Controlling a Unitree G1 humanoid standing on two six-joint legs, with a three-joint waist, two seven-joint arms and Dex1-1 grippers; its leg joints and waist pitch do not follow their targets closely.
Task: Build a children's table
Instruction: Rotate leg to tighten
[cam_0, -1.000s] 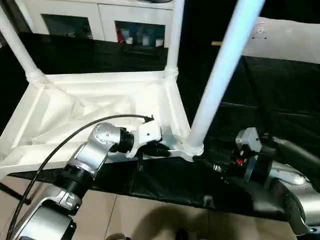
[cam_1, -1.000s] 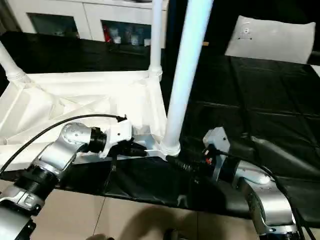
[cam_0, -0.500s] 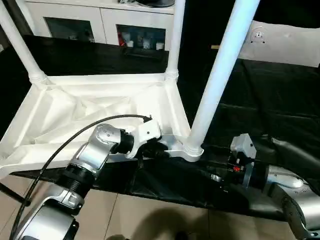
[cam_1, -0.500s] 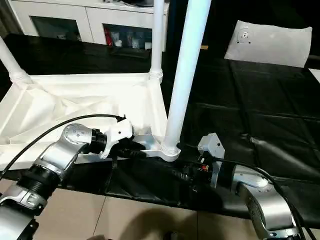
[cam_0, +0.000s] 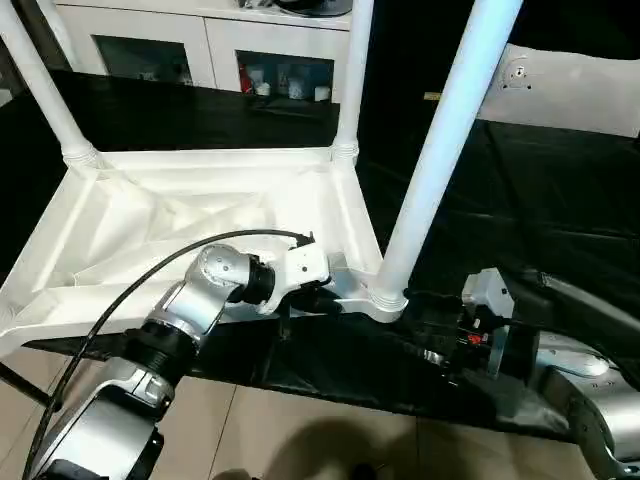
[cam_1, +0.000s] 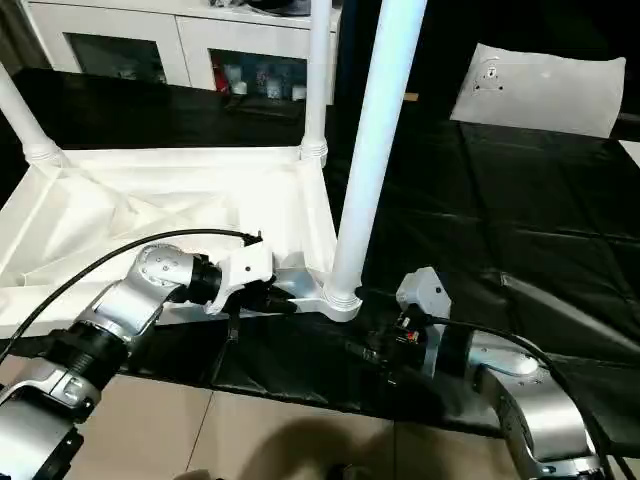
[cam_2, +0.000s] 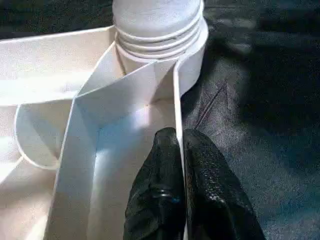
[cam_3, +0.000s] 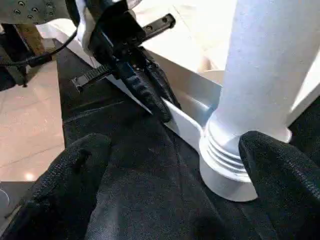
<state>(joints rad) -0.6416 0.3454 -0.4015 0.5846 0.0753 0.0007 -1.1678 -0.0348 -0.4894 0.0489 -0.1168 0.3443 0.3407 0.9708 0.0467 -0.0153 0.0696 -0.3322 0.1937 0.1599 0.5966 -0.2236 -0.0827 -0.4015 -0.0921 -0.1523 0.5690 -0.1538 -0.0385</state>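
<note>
The children's table lies upside down on a black-covered surface, its ribbed white underside (cam_0: 180, 215) facing up. Legs stand in three corner sockets: far left (cam_0: 35, 85), far right (cam_0: 352, 70) and near right (cam_0: 440, 150). My left gripper (cam_2: 179, 137) is shut on the thin near rim (cam_2: 176, 100), just short of the near leg's threaded collar (cam_2: 160, 30). My right gripper (cam_3: 175, 142) is open on the black cover beside that leg's base (cam_3: 235, 150). Its fingers (cam_3: 80, 170) stand wide on either side and touch nothing.
A white cabinet with glass doors (cam_0: 270, 50) stands behind the table. A white cushion (cam_0: 570, 90) lies at the back right on the black cover (cam_0: 520, 200). The cover's near edge drops to a tiled floor (cam_0: 300, 430). A black cable (cam_0: 120, 290) loops over my left forearm.
My right gripper has drawn back a little from the near leg's base toward the cover's near edge, still open. My left gripper stays clamped on the rim.
</note>
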